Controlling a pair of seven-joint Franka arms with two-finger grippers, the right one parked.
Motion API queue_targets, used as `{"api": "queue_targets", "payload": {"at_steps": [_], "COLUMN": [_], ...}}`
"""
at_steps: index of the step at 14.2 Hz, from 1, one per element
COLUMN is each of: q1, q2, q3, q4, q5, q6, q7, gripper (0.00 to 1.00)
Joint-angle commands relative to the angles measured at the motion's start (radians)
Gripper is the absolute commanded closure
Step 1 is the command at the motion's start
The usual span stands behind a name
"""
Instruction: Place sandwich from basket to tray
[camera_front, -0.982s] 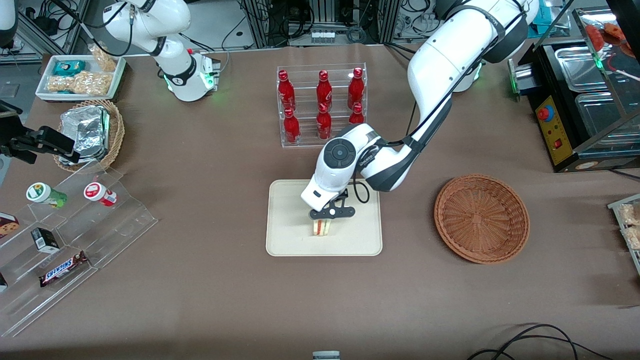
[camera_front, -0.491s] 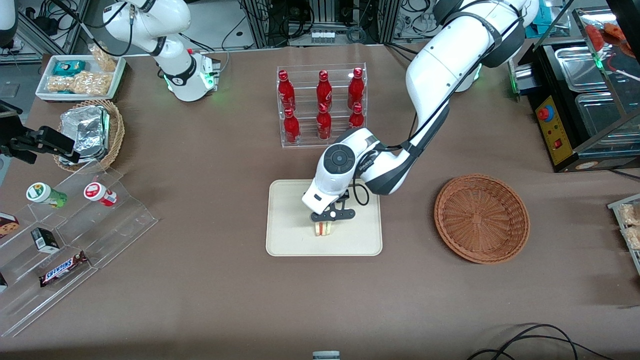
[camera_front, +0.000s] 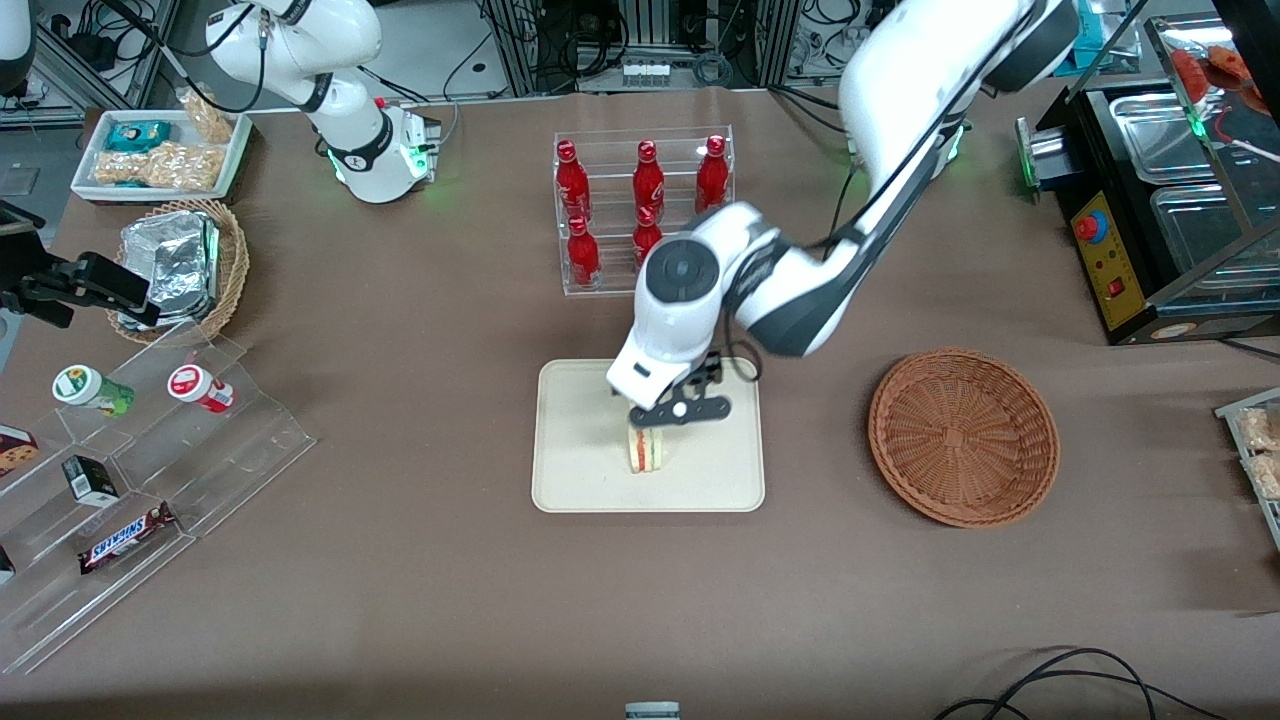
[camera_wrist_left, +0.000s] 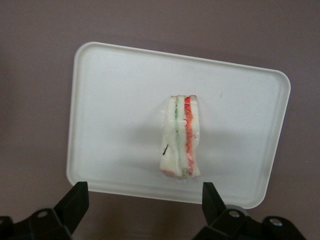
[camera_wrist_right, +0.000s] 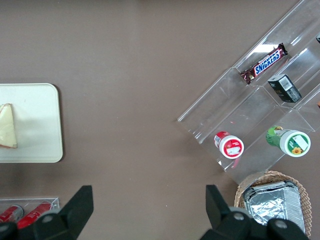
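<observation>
The brown worktop (camera_front: 420, 560) carries everything in sight. On it, near the middle, lies the tray (camera_front: 580, 470), cream and flat with a low rim; the left wrist view shows the tray (camera_wrist_left: 115, 90) from straight above with most of its surface bare. Toward the working arm's end of the worktop sits the basket (camera_front: 963, 436), round and reddish-brown, with nothing in it and well apart from the tray. Farther from the front camera than the tray stands a clear rack of red bottles (camera_front: 645, 205). Toward the parked arm's end are a tan wicker basket with foil packets (camera_front: 180, 265) and a clear stepped display stand (camera_front: 150, 480) holding small snacks.

The sandwich (camera_front: 646, 450) rests on the tray, close to its middle, standing on edge so that its red and green filling layers face upward; the left wrist view shows the sandwich (camera_wrist_left: 181, 136) free of any contact. The claw (camera_front: 680, 410) hangs above the tray, high over the sandwich and not touching it. Its fingers (camera_wrist_left: 74, 200) are spread wide apart, with the sandwich seen between them lower down on the tray.
</observation>
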Motion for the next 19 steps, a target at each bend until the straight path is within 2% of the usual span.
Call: {"api": "queue_targets", "payload": {"at_steps": [1,2,3,4,9,15,16,17,19], "q1": [0.093,0.147,0.158,0.163,0.319,0.411,0.419,0.419,0.427], "q2": [-0.122,-0.139,-0.159,-0.184,-0.299,-0.374,-0.385,-0.415,-0.493], "q3": [0.003,-0.006,-0.005,0.001,0.003,0.009,0.027,0.049,0.098], "q4": [-0.068,-0.083,-0.109,-0.138,-0.283,-0.309,-0.312,-0.324,-0.395], "q5": [0.002,-0.018,-0.029,-0.029,-0.028,-0.034,-0.044,-0.085,-0.138], "q6": [-0.074,-0.077,-0.078,-0.08,-0.115,-0.233,-0.235,-0.235,-0.233], "q7": [-0.004,-0.001,-0.004,-0.004,0.013,0.142,0.165,0.195,0.332], "gripper": [0.0,0.0,0.0,0.0,0.0,0.0,0.0,0.0,0.0]}}
